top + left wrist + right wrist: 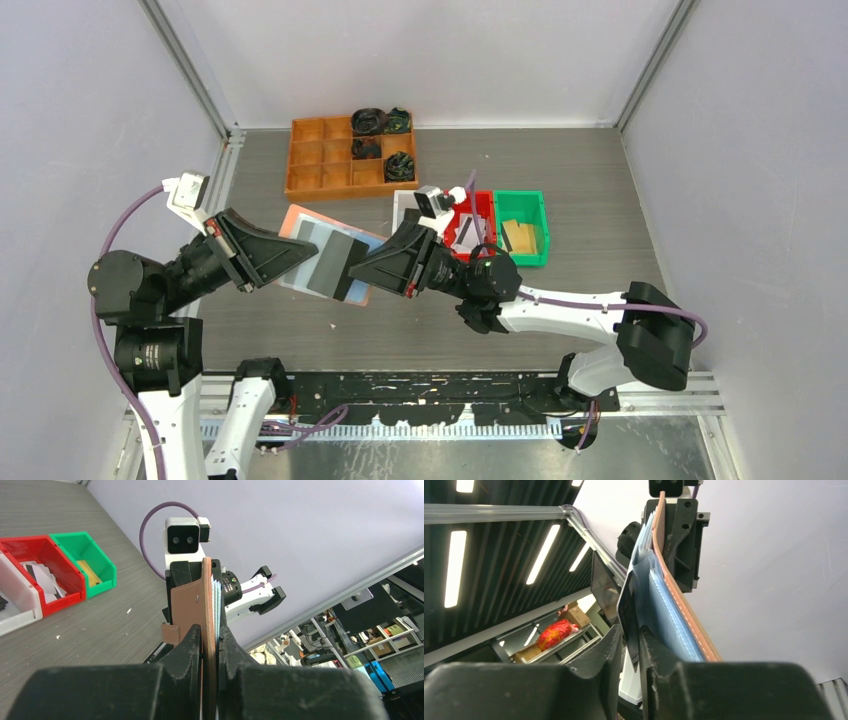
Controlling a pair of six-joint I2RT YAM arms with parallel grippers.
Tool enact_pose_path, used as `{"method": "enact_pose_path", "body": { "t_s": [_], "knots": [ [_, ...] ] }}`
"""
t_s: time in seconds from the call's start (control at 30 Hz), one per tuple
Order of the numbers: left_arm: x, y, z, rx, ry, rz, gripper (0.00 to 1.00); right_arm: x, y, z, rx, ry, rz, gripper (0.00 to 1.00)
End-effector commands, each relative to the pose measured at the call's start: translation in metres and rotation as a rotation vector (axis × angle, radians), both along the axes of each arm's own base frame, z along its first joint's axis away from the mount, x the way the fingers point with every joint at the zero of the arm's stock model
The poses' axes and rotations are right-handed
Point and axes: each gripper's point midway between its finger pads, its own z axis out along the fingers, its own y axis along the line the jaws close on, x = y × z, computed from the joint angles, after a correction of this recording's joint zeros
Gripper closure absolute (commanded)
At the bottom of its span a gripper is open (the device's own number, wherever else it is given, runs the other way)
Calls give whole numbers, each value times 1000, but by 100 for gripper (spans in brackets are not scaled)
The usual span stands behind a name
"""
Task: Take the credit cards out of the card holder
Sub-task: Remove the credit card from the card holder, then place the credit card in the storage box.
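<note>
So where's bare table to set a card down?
Bare table: right of the green bin, behind it beside the orange compartment tray, and along the near edge. Crowded: centre-left, around the mid-air card holder.

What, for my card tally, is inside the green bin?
A tan-yellow card lies in the green bin; anything beneath it is covered, so the count is unclear.

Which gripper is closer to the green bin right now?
Right. The right gripper sits at the card holder's edge facing the green bin; the left gripper clamps the opposite edge, farther away.
</note>
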Motion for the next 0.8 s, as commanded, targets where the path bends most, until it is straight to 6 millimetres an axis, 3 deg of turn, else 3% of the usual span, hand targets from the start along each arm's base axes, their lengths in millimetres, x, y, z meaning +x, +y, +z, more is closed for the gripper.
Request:
{"method": "enact_pose_path", "body": {
  "t_s": [0.0,0.17,0.3,0.53,0.67,0.77],
  "knots": [
    [-5,0,13,6,-68,9,100,0,-11,24,68,-24,-43,82],
    [-5,1,11,26,-86,18,100,-5,-24,28,80,-48,-62,98],
    [-3,3,11,68,-125,42,100,-2,-34,22,35,-40,-69,99],
    [-7,6,16,142,-202,77,100,29,-50,-4,-161,2,-164,99],
    [-12,6,18,168,-254,85,100,46,-72,-17,-269,-8,-255,99],
    [-14,7,19,193,-286,90,100,67,-91,-35,-446,-16,-411,99]
  ]
}}
